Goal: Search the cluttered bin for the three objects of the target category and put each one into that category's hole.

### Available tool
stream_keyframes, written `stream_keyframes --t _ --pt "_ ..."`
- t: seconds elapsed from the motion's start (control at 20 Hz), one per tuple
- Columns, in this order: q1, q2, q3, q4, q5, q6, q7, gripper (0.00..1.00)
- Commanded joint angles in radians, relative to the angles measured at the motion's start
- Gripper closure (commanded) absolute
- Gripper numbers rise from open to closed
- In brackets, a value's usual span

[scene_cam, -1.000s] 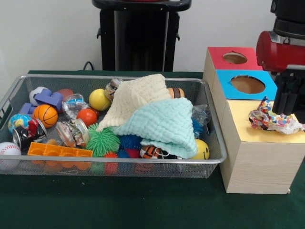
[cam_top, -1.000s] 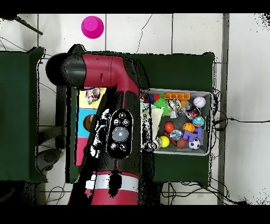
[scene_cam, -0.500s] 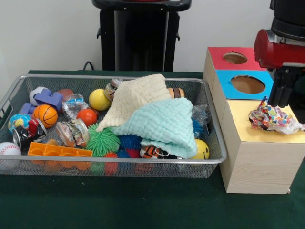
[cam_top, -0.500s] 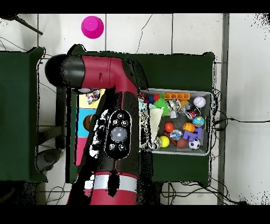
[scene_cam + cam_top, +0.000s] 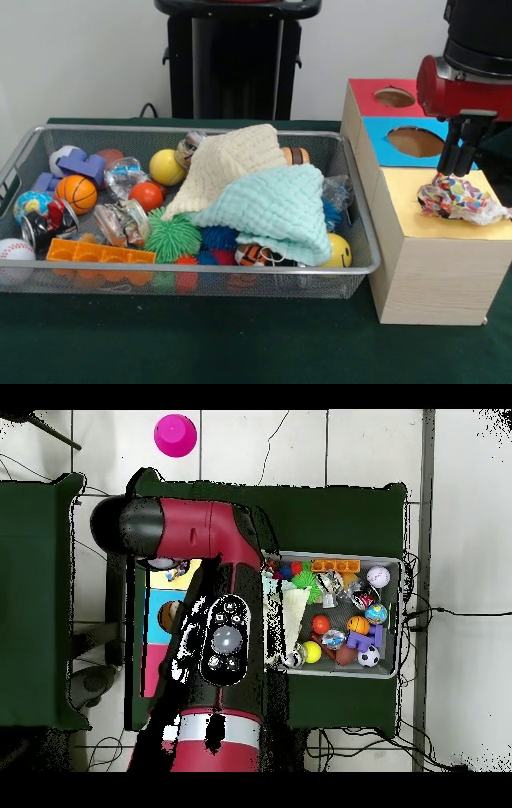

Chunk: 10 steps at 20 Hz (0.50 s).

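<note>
One wrinkly wad of clear film (image 5: 460,200) with coloured bits lies on the yellow top (image 5: 424,224) of the nearest box; its hole does not show. My gripper (image 5: 456,164) hangs just above the wad's far left edge, closed and empty, apart from it. The wire mesh bin (image 5: 200,276) holds two more film wads, one at front left (image 5: 122,222) and one behind it (image 5: 126,174). In the overhead view my arm (image 5: 225,634) hides the gripper; a bit of the wad (image 5: 178,568) shows on the yellow top (image 5: 198,572), and the bin (image 5: 392,564) lies to the right.
A cream cloth (image 5: 232,164) and a mint cloth (image 5: 276,208) cover the bin's middle. Balls, spiky rubber balls (image 5: 172,236), an orange block (image 5: 100,254) and a can (image 5: 40,228) fill the rest. Red-topped (image 5: 372,100) and blue-topped (image 5: 384,148) boxes stand behind the yellow one.
My gripper has sunk a little and shifted left in the front view, to above the wad's left edge. The wad stays put on the yellow top.
</note>
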Motion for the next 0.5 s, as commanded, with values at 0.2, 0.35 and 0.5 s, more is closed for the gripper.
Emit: stream_keyframes --t 0.2,0.35,0.5 --pt "0.011 0.051 0.100 0.148 0.061 -0.007 0.231 1.00" --pt "0.021 0.049 0.102 0.160 0.083 -0.019 0.251 1.00" --pt "0.032 0.056 0.095 0.157 0.097 -0.024 0.259 1.00"
